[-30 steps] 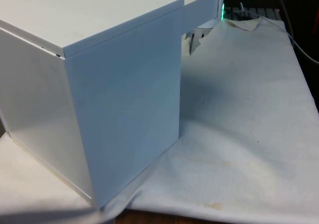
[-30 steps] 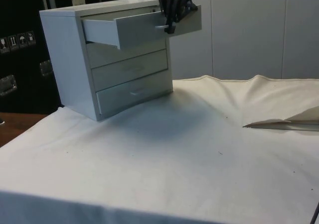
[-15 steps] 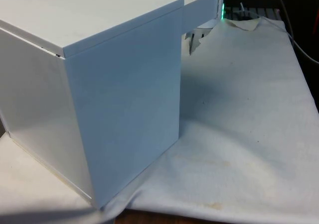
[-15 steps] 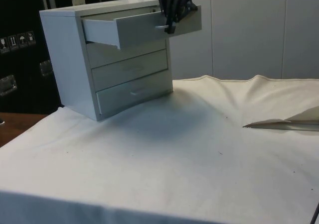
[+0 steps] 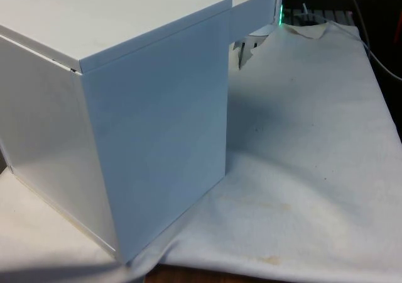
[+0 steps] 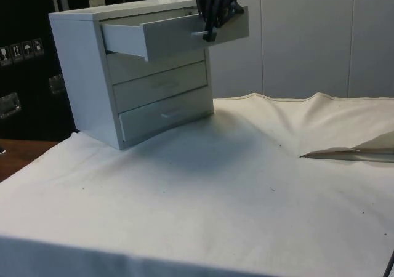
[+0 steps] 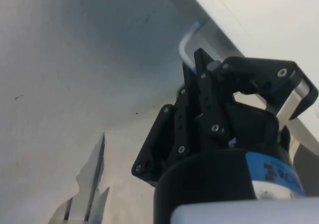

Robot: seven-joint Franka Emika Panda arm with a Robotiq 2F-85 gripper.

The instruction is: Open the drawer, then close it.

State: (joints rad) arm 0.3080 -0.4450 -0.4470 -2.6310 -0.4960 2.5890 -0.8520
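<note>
So you've got the top drawer (image 6: 166, 36) of the chest (image 6: 83, 74) pulled well out, and the gripper (image 6: 211, 26) is sitting right on its handle (image 6: 198, 34) at the drawer front. In the wrist view the gripper (image 7: 209, 92) has its jaws clamped shut on the handle (image 7: 187, 47), with the metal bar running through between the fingers (image 7: 202, 84) and curving out past them on one side.

The thing your next move hinges on: the handle's long axis runs across the drawer front, so it lies crosswise to the jaws. The drawer body stretches straight back from the jaws into the chest. So the slide direction is square to the bar, directly away from the gripper and into the carcass. To my eye the opening half is done, so closing is just a straight push along that line.

If you drift sideways along the bar, I'd guess the drawer could bind in its runners. The three lower drawers (image 6: 161, 98) are shut and sit below the jaws, out of the way. From the front view you mostly get the chest's blank side (image 5: 157, 138), with the open drawer (image 5: 254, 9) poking out beyond it.
</note>
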